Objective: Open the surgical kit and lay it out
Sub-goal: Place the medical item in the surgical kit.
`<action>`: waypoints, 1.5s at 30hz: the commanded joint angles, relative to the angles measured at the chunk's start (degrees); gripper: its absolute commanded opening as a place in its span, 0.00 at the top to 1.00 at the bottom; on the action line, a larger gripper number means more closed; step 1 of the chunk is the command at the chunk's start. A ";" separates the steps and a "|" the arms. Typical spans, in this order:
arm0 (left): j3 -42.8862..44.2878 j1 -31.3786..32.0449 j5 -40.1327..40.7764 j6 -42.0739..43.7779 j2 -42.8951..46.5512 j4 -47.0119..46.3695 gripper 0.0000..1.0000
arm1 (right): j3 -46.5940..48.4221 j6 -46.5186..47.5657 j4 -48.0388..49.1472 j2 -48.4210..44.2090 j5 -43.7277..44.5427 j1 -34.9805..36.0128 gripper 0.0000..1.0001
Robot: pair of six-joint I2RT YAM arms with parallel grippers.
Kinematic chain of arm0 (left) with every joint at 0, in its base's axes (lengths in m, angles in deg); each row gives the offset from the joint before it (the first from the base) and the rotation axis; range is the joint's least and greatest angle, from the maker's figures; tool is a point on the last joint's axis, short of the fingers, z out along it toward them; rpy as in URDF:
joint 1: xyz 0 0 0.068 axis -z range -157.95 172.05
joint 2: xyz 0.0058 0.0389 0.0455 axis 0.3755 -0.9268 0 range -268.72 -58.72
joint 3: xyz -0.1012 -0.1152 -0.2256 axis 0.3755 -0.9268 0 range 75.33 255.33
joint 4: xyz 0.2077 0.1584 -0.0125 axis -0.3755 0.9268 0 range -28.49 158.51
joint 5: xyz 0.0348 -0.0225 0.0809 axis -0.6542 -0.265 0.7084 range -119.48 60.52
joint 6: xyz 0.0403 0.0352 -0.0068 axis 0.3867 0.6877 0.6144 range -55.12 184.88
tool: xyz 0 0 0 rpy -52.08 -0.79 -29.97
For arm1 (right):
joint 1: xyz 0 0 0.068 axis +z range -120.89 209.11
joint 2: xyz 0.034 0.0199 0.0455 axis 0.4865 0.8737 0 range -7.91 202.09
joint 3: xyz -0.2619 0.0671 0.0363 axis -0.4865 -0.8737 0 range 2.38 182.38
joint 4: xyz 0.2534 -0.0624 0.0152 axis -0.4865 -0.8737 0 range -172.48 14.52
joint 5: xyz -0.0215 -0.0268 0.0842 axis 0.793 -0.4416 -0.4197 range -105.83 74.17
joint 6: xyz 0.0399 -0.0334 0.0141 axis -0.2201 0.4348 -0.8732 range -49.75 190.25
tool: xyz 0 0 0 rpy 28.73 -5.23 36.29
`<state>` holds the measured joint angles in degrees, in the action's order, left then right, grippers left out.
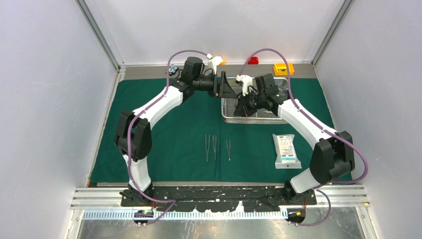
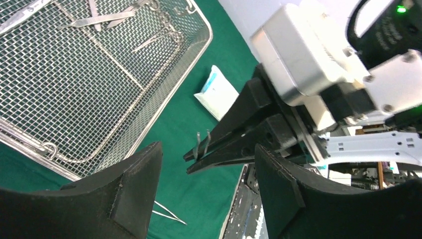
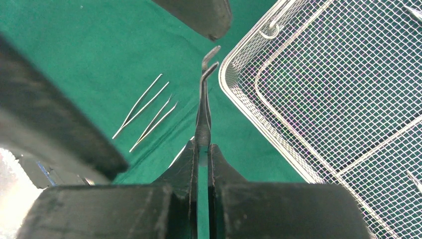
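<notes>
Evidently for handover, right jaws pinch slim silver curved-tip forceps [image 3: 203, 109] by the shank, tips toward left jaws, gaping and empty.

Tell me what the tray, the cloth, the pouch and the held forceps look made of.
Tray: steel-looking wire, bright silvery open mesh.
Cloth: dark green fabric, matte, no glare; fibre unclear.
Pouch: thin white plastic or paper packaging, faintly glossy edge; which, unclear.
Forceps, in the right tool: polished silvery metal, ridged grip, likely steel.
</notes>
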<state>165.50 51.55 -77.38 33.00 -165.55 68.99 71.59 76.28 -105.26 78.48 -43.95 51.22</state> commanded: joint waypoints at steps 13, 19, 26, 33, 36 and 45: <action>7.05 2.00 2.07 0.36 -7.02 4.87 0.39 | 1.99 -0.97 2.49 0.64 1.58 0.87 0.99; 8.43 2.41 0.78 0.03 -8.34 5.12 0.58 | 2.27 -1.41 2.32 1.46 4.56 1.13 0.99; 7.86 2.32 -0.33 4.28 -7.61 7.22 0.93 | 2.21 -0.87 2.14 0.88 5.57 1.12 0.99; 2.05 0.21 -9.00 9.42 -2.54 0.28 1.00 | -2.89 4.21 3.62 -5.33 -3.92 -1.87 0.62; -0.89 -1.07 -14.42 8.22 -0.93 -5.72 1.00 | -3.39 4.83 3.34 -6.34 -11.08 -4.71 0.43; -8.64 -1.63 -21.97 -2.87 1.56 -27.60 1.00 | -1.23 6.43 -0.27 -3.33 -24.53 -5.74 0.34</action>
<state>158.27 49.67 -93.77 36.71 -167.27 55.88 68.16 81.37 -104.64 73.91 -60.17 45.15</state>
